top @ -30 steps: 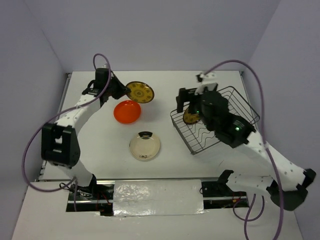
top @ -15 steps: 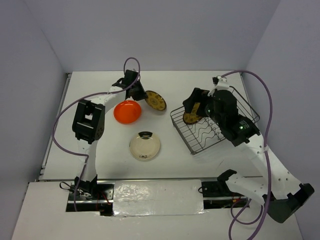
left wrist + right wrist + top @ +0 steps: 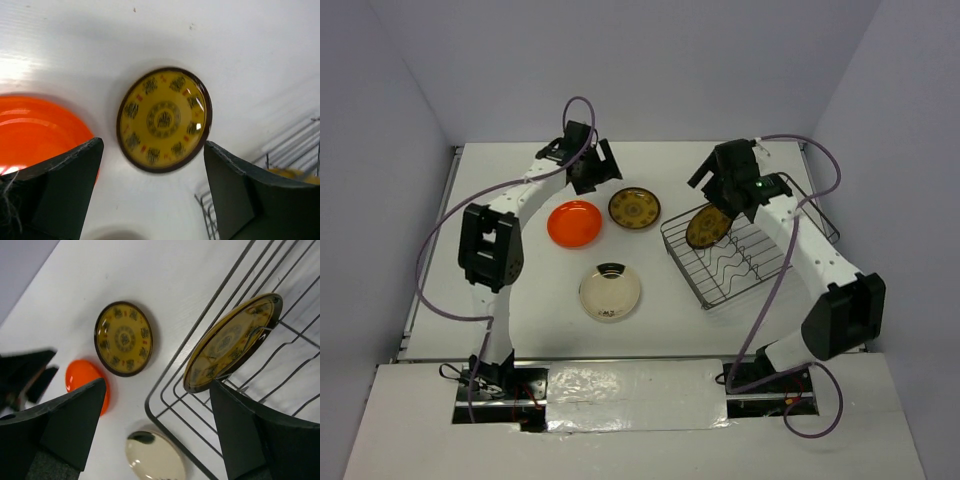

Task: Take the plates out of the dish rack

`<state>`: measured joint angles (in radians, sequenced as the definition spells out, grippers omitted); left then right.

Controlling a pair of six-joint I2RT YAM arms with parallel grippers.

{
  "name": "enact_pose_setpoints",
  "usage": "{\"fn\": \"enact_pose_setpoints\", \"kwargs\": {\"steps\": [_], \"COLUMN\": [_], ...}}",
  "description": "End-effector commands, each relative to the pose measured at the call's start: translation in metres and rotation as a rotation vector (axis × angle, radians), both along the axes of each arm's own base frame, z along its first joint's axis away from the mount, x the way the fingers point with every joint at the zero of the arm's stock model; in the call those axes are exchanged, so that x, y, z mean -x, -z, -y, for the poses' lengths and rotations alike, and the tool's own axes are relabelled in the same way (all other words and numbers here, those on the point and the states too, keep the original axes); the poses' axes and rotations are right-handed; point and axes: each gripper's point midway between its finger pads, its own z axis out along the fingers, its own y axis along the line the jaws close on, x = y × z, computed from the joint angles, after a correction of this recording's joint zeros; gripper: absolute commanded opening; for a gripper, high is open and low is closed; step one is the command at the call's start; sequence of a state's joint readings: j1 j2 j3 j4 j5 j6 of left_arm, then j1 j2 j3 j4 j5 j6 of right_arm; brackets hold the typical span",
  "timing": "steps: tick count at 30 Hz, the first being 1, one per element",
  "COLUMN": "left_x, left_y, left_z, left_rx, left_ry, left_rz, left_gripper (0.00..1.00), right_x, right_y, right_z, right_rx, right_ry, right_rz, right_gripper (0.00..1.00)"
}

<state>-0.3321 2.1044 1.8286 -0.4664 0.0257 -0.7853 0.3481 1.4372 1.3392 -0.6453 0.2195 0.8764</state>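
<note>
Three plates lie flat on the table: an orange-red one (image 3: 573, 222), a dark brown one with a yellow pattern (image 3: 634, 208) and a cream one (image 3: 610, 291). A second patterned plate (image 3: 705, 228) stands on edge in the wire dish rack (image 3: 683, 272). My left gripper (image 3: 602, 172) hovers open just behind the flat patterned plate (image 3: 164, 120), holding nothing, with the orange plate (image 3: 35, 130) to its left. My right gripper (image 3: 718, 192) hangs open above the racked plate (image 3: 232, 342), not touching it.
The rack's rim (image 3: 170, 439) runs between the racked plate and the cream plate (image 3: 155, 457). The rack's corner wires (image 3: 205, 210) show close to my left gripper's right finger. Cables loop over both arms. Grey walls enclose the table.
My left gripper opened and let go of the patterned plate, which now lies flat beside the orange one. My right arm swung round, its gripper now just above the racked plate.
</note>
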Motion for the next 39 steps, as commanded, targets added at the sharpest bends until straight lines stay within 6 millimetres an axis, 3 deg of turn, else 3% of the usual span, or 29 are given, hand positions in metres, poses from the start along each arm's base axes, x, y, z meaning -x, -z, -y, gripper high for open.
{"fn": "enact_pose_setpoints", "kwargs": {"steps": [1,3,4,5,6,7,8,9,11,12,16,19,21,24,26,29,33,34,39], "left_x": [0.034,0.069,0.081,0.104,0.119,0.131,0.152,0.164,0.19,0.203,0.239,0.251,0.255,0.259,0.261,0.263,0.263,0.262,0.256], "left_y": [-0.101,-0.136,-0.143,-0.176,-0.162,-0.163,-0.183,-0.166,-0.176,-0.167,-0.171,-0.152,-0.139,-0.116,-0.104,-0.1,-0.115,-0.127,-0.164], "left_z": [-0.025,-0.036,-0.039,-0.047,-0.051,-0.056,-0.062,-0.068,-0.076,-0.077,-0.092,-0.098,-0.097,-0.102,-0.103,-0.103,-0.103,-0.103,-0.108], "left_rx": [-0.039,-0.022,-0.017,0.011,0.005,0.008,0.028,0.012,0.018,0.007,-0.018,-0.078,-0.106,-0.147,-0.156,-0.15,-0.134,-0.126,-0.104], "left_ry": [0.007,0.019,0.021,0.021,0.028,0.022,0.022,0.025,0.035,0.058,0.079,0.125,0.175,0.19,0.194,0.189,0.178,0.172,0.097], "left_rz": [0.153,0.249,0.274,0.36,0.345,0.355,0.419,0.397,0.429,0.407,0.463,0.453,0.431,0.379,0.36,0.357,0.379,0.401,0.455], "left_gripper": [0.94,0.95,0.96,0.97,0.97,0.99,0.99,0.99,0.99,0.99,0.99,0.99,1.0,1.0,0.99,1.0,0.99,1.0,1.0], "right_x": [-0.008,-0.008,-0.006,-0.005,-0.003,-0.002,-0.002,-0.002,-0.005,-0.011,-0.023,-0.028,-0.029,-0.026,-0.024,-0.017,-0.008,-0.007,0.0], "right_y": [0.001,0.008,0.015,0.017,0.02,0.026,0.028,0.031,0.034,0.037,0.05,0.058,0.058,0.056,0.053,0.05,0.026,0.017,-0.054], "right_z": [0.024,0.027,0.03,0.033,0.034,0.034,0.035,0.034,0.035,0.028,0.017,0.01,0.012,0.019,0.022,0.027,0.028,0.029,0.029], "right_rx": [-0.062,-0.09,-0.118,-0.122,-0.135,-0.158,-0.174,-0.193,-0.217,-0.25,-0.327,-0.362,-0.375,-0.359,-0.352,-0.337,-0.371,-0.379,-0.433], "right_ry": [0.255,0.303,0.351,0.382,0.402,0.429,0.44,0.452,0.463,0.432,0.405,0.399,0.409,0.436,0.442,0.453,0.454,0.453,0.388], "right_rz": [-0.068,-0.081,-0.094,-0.092,-0.094,-0.095,-0.095,-0.093,-0.09,-0.082,-0.103,-0.102,-0.081,-0.064,-0.055,-0.064,-0.024,-0.005,0.144], "right_gripper": [0.9,0.85,0.8,0.77,0.75,0.73,0.71,0.69,0.63,0.62,0.57,0.51,0.36,0.22,0.21,0.11,0.06,0.05,0.04]}}
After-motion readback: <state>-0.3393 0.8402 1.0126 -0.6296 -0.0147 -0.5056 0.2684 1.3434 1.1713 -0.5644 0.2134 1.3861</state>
